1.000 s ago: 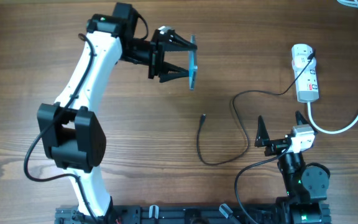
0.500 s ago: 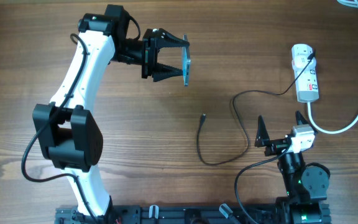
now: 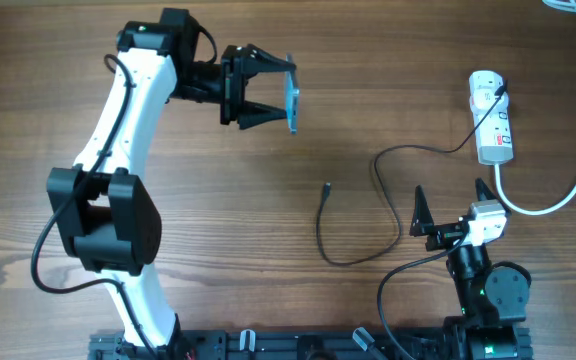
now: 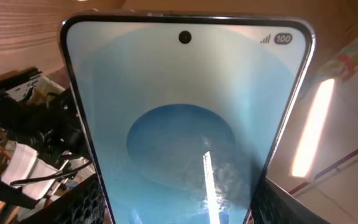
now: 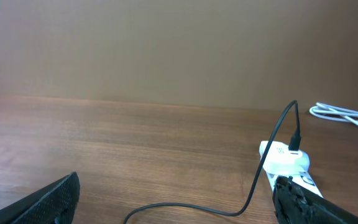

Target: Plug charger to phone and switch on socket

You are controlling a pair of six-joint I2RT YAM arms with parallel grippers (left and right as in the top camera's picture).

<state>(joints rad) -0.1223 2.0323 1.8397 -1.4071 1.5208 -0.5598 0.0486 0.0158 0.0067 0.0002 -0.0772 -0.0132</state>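
The left hand grips the one phone across its width, its fingers closed against the two long sides. The phone is over the far half of the surface, about midway between the left and right edges. From above only a thin blue edge shows, running far to near. The screen faces back toward the wrist, and the long axis lies roughly level. The end with the punch-hole camera seems to point toward the far edge.

There is one charger, and its plug sits in the far end of the one power strip. The cable loops toward the near edge, then turns back. Its connector tip lies near the middle of the surface, pointing at the far edge.

The power strip lies by the right edge in the far half, its long axis far to near and its rounded end farthest. Its white cord leaves the near end and curves to the right edge.

The right hand is in the right part of the surface, just on the near side of the power strip, spread wide and holding nothing.
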